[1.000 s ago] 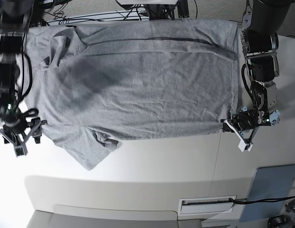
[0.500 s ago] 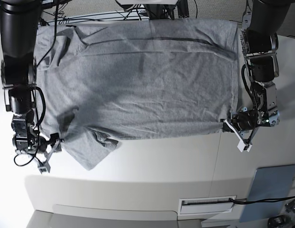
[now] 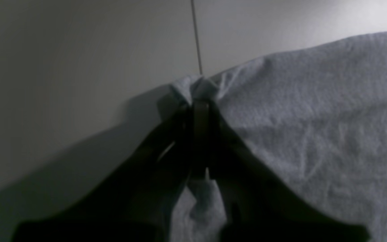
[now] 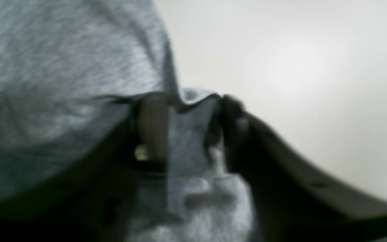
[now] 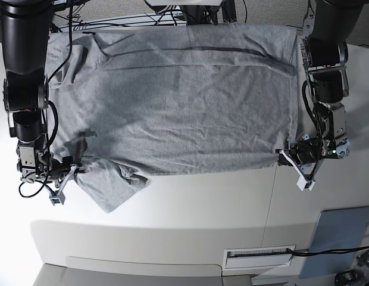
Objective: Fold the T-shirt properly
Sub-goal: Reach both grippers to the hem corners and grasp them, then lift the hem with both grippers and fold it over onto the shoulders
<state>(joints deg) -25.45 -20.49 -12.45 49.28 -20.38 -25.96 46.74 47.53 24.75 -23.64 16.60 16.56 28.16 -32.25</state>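
Observation:
The heather-grey T-shirt (image 5: 172, 101) lies spread flat on the white table (image 5: 202, 202), plain side up. One sleeve (image 5: 113, 190) points toward the front edge. In the base view my left gripper (image 5: 288, 156) sits at the shirt's right front hem corner. The left wrist view shows that gripper (image 3: 200, 101) shut on a pinched fold of the T-shirt (image 3: 314, 117). My right gripper (image 5: 70, 171) is at the left edge beside the sleeve. In the blurred right wrist view, the gripper (image 4: 190, 101) has its jaws half closed, with a ridge of the T-shirt (image 4: 62, 67) between the fingers (image 4: 151, 124).
A grey flat pad (image 5: 342, 235) lies at the front right corner. A white slotted panel (image 5: 259, 257) sits on the front ledge. Cables (image 5: 113, 24) run along the back edge behind the shirt. A table seam (image 5: 272, 202) runs forward from the hem.
My right arm came down to the shirt's edge by the sleeve, and its jaws narrowed around the cloth. The left arm and its grip stayed still.

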